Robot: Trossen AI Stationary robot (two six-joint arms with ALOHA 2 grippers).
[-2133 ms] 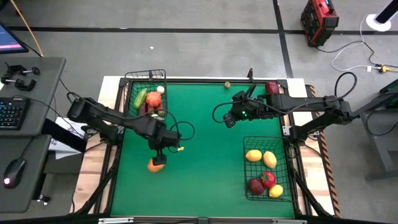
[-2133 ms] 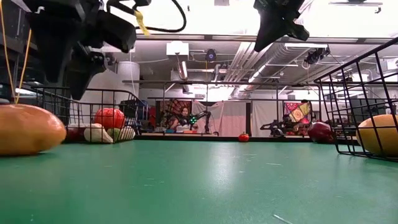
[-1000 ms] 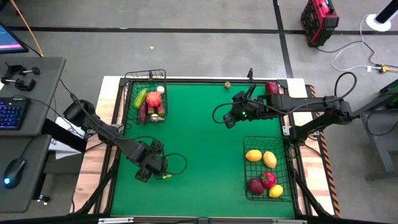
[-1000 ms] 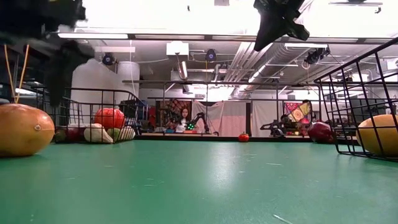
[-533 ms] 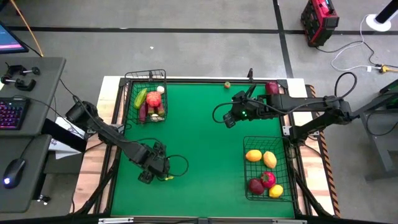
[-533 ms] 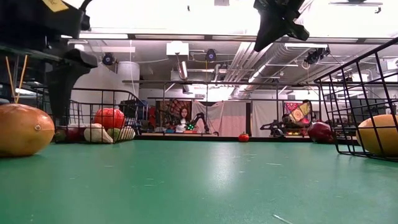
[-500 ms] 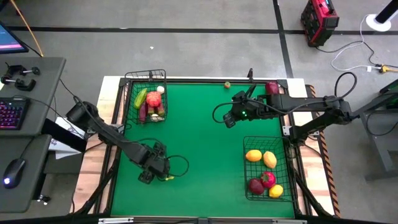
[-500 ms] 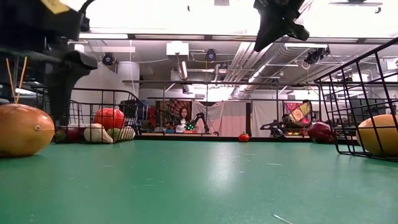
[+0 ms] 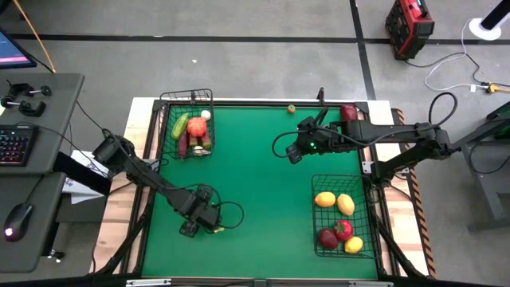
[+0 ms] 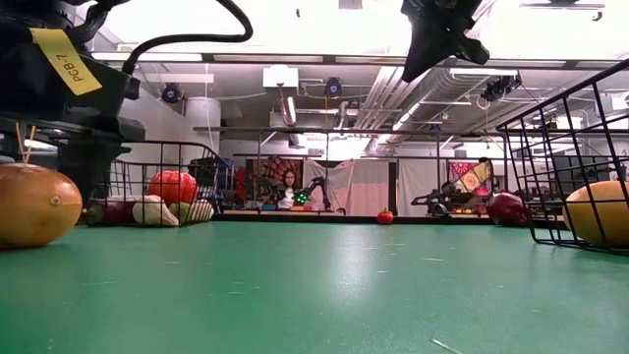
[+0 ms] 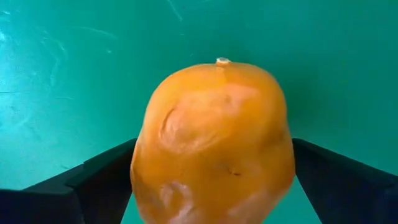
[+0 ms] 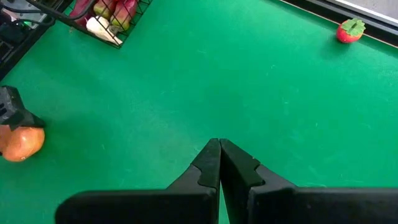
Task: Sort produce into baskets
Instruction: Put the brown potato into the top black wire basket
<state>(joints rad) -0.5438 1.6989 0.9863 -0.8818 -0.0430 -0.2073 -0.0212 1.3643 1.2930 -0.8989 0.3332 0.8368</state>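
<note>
An orange fruit (image 11: 211,137) lies on the green table near its left front; it also shows in the low view (image 10: 34,205) and the right wrist view (image 12: 22,143). My left gripper (image 9: 191,228) points down over it, open, with one finger (image 11: 93,183) on each side; I see no touch. The high view hides the fruit under the gripper. My right gripper (image 12: 219,146) hangs shut above the table's far middle (image 9: 293,151). The smaller basket (image 9: 188,96) at the far left holds green, red and white produce. The larger basket (image 9: 313,215) at the near right holds yellow and red produce.
A small red strawberry (image 12: 350,30) and a dark red fruit (image 9: 348,112) lie near the table's far edge. Open green table stretches between the two baskets. A desk with a keyboard (image 9: 14,143) stands left of the table.
My left gripper has come down over the orange fruit and shifted slightly toward the table's near edge, its fingers still open. The fruit has turned and shifted a little.
</note>
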